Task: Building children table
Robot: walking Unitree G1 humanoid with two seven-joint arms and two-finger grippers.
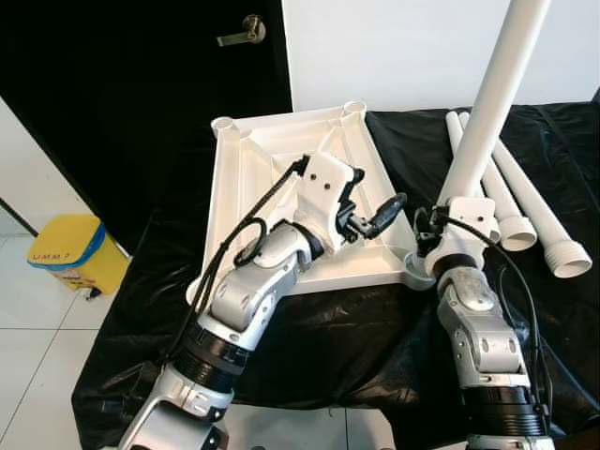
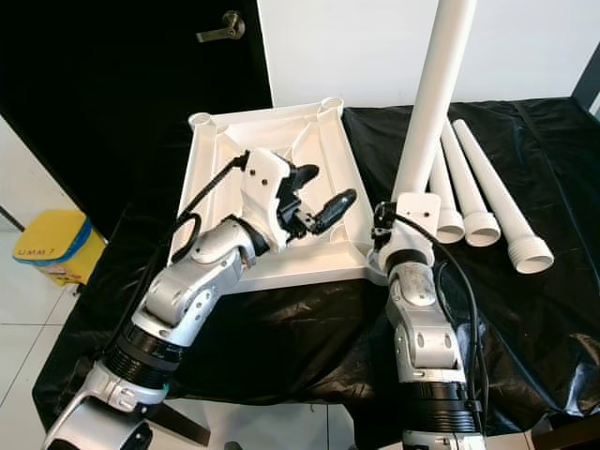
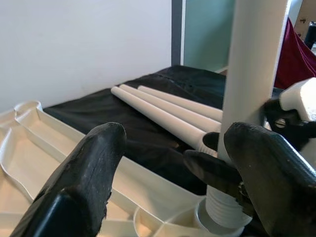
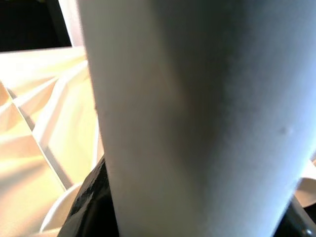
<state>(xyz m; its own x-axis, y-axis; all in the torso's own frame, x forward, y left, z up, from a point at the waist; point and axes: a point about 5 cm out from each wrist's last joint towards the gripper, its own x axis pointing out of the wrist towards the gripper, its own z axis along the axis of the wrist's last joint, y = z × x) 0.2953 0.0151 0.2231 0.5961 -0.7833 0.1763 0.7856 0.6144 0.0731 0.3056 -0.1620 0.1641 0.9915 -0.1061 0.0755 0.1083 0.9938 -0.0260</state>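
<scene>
White moulded-plastic tabletop (image 1: 246, 178), flipped underside up, ribbed, with round sockets at its corners, lying on a black plastic sheet (image 1: 375, 328) spread over the work surface. Long white plastic leg tube (image 1: 487, 112) held upright at the tabletop's near right corner, threaded lower end sitting in the round corner socket (image 3: 217, 224). Right gripper (image 1: 433, 234) clamped around the base of that upright leg, black fingers (image 4: 91, 202) pressed against the tube on both sides; right silver arm rising from below toward the corner. Left gripper (image 1: 375, 217) poised over the near right part of the tabletop, just beside the upright leg, black fingers (image 3: 84, 182) spread apart and grasping nothing; through the gap between them, in the left wrist view, the leg base and the right gripper's fingers. Left silver arm reaching up across the near edge of the tabletop, cable looped along it. Three more white plastic leg tubes (image 1: 525, 202) lying side by side on the black sheet to the right of the tabletop, well apart from it, flared threaded ends toward the near side. Beyond the tabletop, a black door with a metal lever handle (image 1: 242, 33) beside a white wall. On the tiled floor to the left, a yellow bin with a blue rim (image 1: 70, 253).
</scene>
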